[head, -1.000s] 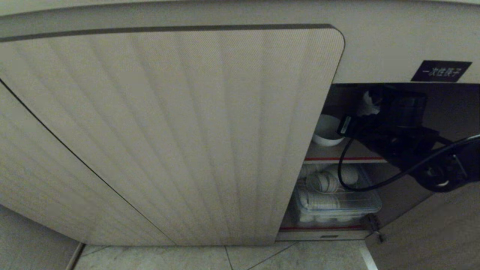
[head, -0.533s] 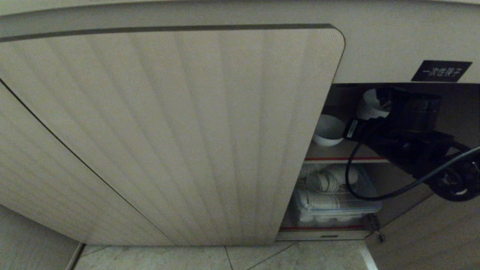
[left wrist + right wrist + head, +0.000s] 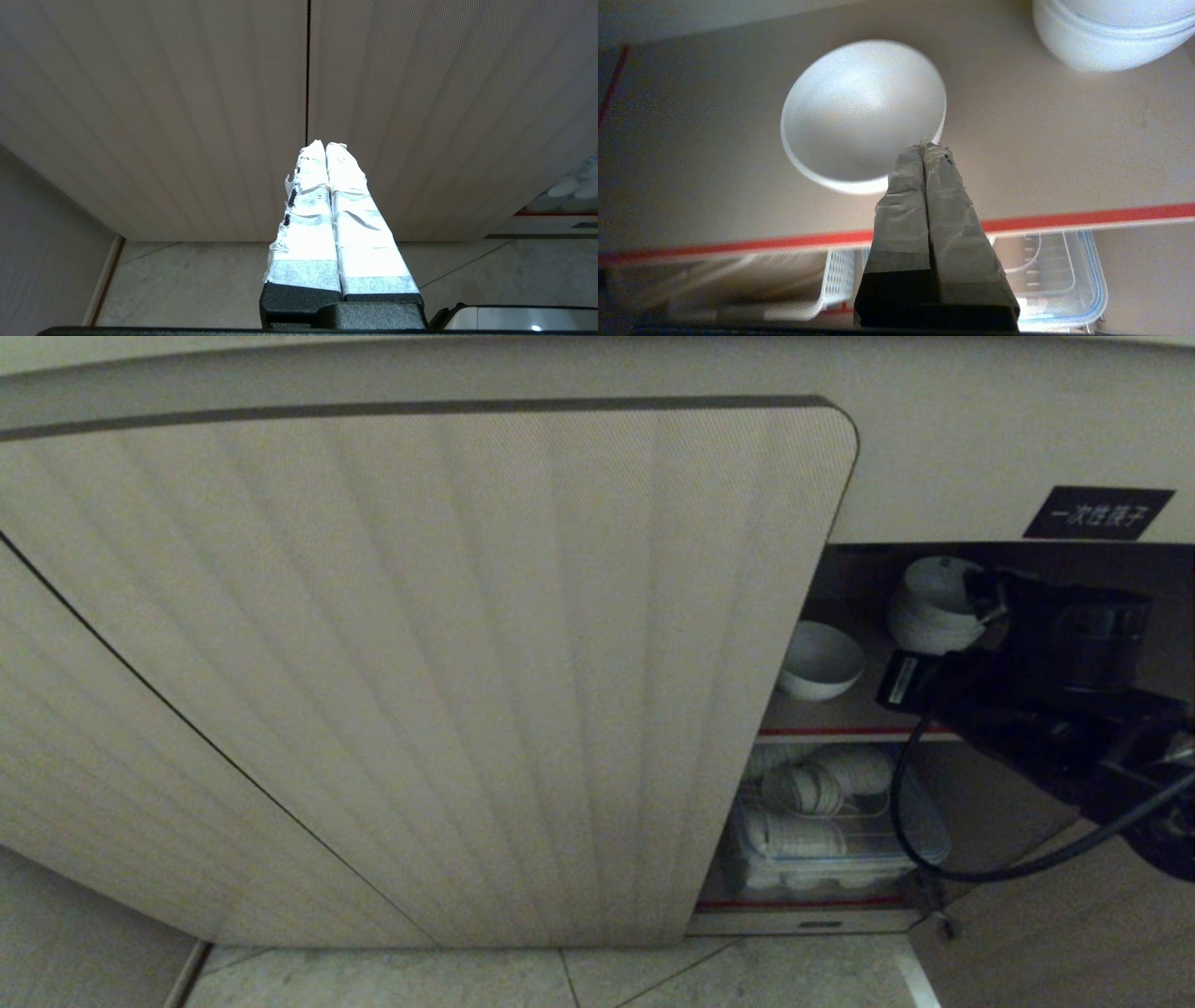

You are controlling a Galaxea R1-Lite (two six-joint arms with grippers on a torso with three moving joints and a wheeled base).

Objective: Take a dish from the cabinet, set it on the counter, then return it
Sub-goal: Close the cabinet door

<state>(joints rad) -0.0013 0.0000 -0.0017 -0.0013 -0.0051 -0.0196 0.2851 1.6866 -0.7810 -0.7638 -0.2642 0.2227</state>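
Observation:
The dish (image 3: 820,661), a small white bowl, stands on the upper brown shelf (image 3: 840,714) inside the open cabinet (image 3: 420,663). In the right wrist view the dish (image 3: 864,112) lies just past my right gripper (image 3: 927,144). That gripper is shut with nothing between its taped fingers, and its tips line up with the bowl's near rim; contact cannot be told. My black right arm (image 3: 1055,691) reaches into the opening from the right. My left gripper (image 3: 324,145) is shut and empty, parked facing the ribbed doors. The counter is out of view.
A stack of white bowls (image 3: 934,607) stands on the same shelf, to the right of the dish. Below, a clear plastic box (image 3: 831,831) holds white crockery, beside a white basket (image 3: 784,289). The closed ribbed door borders the opening's left. A black label (image 3: 1097,512) sits above it.
My right arm has drawn back to the right and slightly down, uncovering the stack of bowls. The dish has stayed on the shelf. The left arm is still.

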